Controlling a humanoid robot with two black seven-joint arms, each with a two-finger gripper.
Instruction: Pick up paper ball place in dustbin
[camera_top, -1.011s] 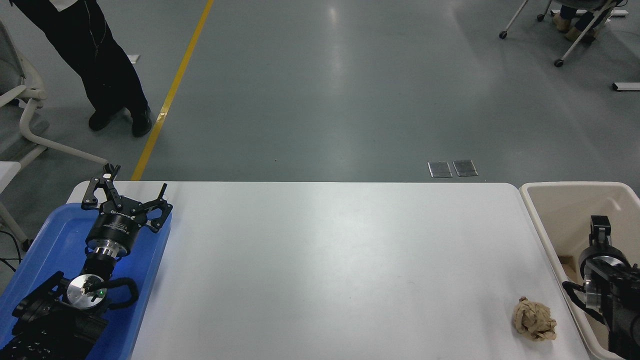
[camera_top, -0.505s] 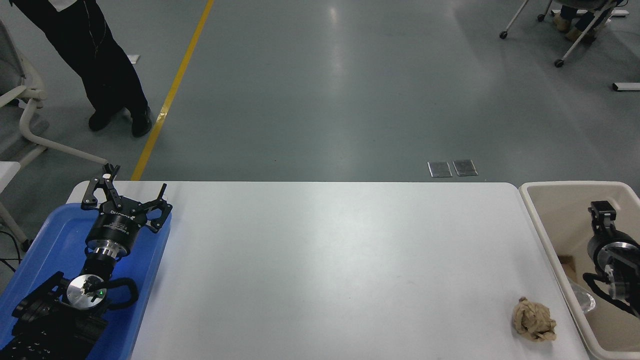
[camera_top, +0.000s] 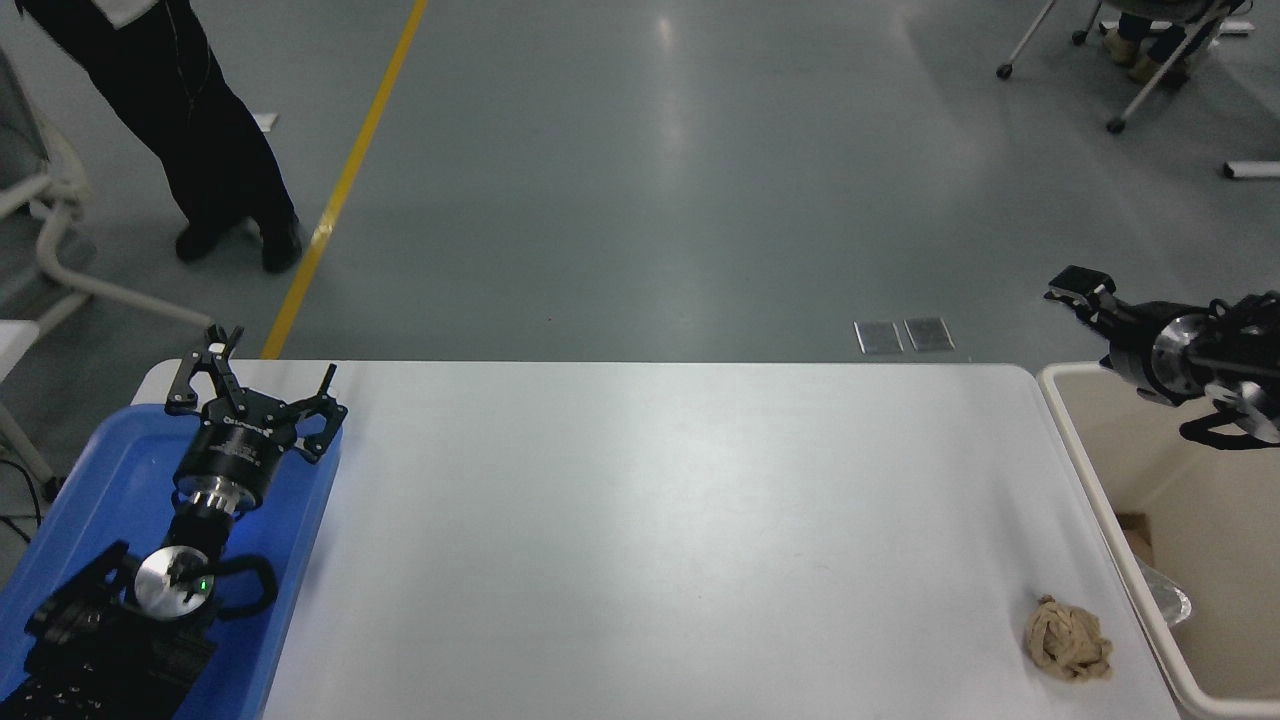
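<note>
Moved since earlier: right arm had risen out of the bin and swung up to the far right, pointing left above the bin's far rim.
Right gripper (camera_top: 1078, 285): small, dark and seen side-on past the table's far right corner; whether its fingers were parted or closed could not be told; it carried nothing visible.
Paper ball (camera_top: 1069, 637): wrinkled tan-brown crumpled wad, unmoved, resting on the white rectangular table (camera_top: 650, 520) near its near right corner, just beside the right edge.
Dustbin (camera_top: 1075, 440): large cream-beige plastic bin with a thick rolled rim, standing against the table's right edge; some scraps lay inside by its left wall.
Left gripper (camera_top: 262, 388): parked at the far left above the shallow blue plastic tray (camera_top: 90, 480), fingers spread apart, empty.
Open room: broad bare tabletop between tray and ball.
Person (camera_top: 190, 120): dark trouser legs standing on the grey floor, far left.
</note>
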